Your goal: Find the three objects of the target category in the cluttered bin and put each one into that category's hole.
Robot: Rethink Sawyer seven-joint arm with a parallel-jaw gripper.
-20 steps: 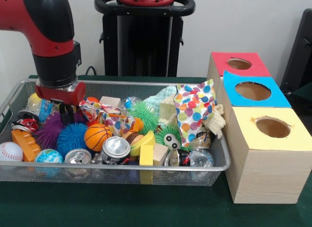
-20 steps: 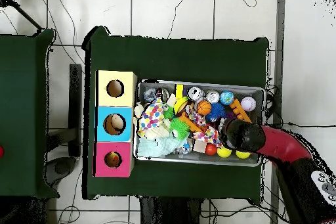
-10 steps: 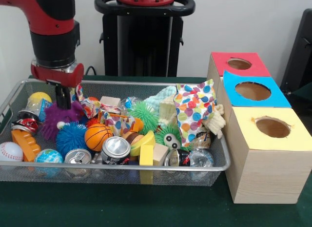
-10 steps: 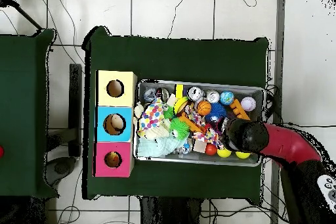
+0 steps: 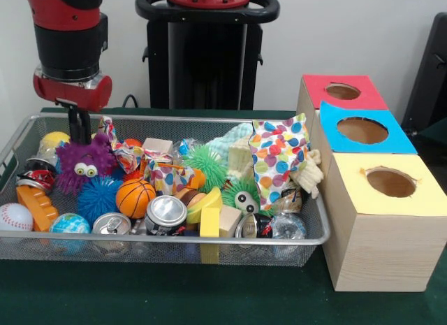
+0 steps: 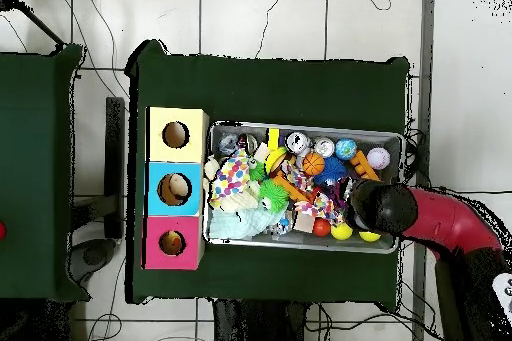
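My gripper (image 5: 79,138) hangs over the left end of the wire bin (image 5: 209,238), shut on the top of a purple fuzzy toy (image 5: 85,165) with googly eyes. The toy is raised slightly above the clutter. Below it lies a blue spiky ball (image 5: 101,197). A green spiky ball (image 5: 204,164) and a green googly-eyed fuzzy toy (image 5: 242,196) sit mid-bin. In the overhead view the arm (image 6: 385,207) covers the bin's right end and hides the purple toy.
Three boxes with round holes stand beside the bin: red (image 5: 342,92), blue (image 5: 363,130), yellow (image 5: 391,182). The bin also holds a small basketball (image 5: 135,198), cans (image 5: 165,214), a baseball (image 5: 15,217), blocks and a polka-dot bag (image 5: 279,157).
The gripper has risen out of the clutter and shifted slightly left, pulling the purple fuzzy toy up so its googly eyes now show.
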